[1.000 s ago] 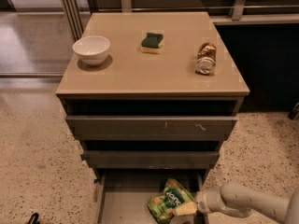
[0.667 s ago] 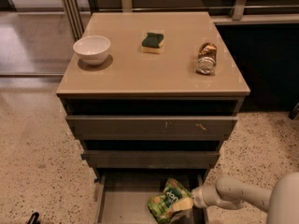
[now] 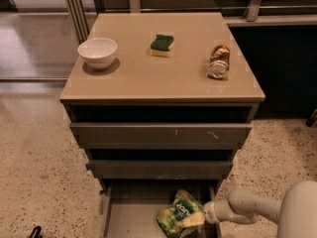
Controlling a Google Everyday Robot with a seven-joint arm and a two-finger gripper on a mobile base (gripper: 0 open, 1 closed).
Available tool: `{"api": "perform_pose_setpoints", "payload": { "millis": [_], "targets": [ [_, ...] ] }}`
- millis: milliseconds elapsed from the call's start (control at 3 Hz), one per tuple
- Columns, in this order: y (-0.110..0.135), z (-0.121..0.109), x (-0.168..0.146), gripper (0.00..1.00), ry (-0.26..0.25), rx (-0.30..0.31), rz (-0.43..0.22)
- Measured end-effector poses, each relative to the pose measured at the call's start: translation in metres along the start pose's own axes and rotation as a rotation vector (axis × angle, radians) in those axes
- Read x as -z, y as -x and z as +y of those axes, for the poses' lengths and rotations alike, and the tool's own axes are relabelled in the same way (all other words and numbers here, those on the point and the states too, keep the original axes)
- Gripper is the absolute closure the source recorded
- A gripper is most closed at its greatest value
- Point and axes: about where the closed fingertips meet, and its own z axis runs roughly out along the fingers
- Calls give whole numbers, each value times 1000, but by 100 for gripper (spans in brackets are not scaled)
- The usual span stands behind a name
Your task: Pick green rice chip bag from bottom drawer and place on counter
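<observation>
In the bottom drawer (image 3: 130, 216), near right: green rice chip bag (image 3: 174, 215), tilted, the open gripper at its right edge. On the counter (image 3: 158, 81): white bowl (image 3: 97, 52) left, sponge (image 3: 162, 44) far centre, brown can (image 3: 219, 62) right.

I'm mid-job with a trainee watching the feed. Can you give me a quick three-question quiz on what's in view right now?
1. True or false: the green rice chip bag already lies on the counter.
2. Where is the gripper? A) above the counter B) low down at the bag's right side, at the bottom drawer C) on the floor left of the cabinet.
3. Fill in: on the counter, between the white bowl and the can lying on its side, sits the ___.

Key
1. False: the bag is in the open bottom drawer.
2. B.
3. Sponge.
</observation>
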Motion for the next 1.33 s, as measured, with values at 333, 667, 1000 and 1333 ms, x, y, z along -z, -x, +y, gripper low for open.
{"api": "perform_pose_setpoints", "payload": {
  "millis": [333,667,1000,1333],
  "targets": [
    [-7,-6,-19,0,-15,6,29],
    [-2,-21,-31,0,-45,28,38],
    [9,-34,-43,0,-67,51,35],
    [18,-61,-53,0,-111,53,37]
  ]
}}
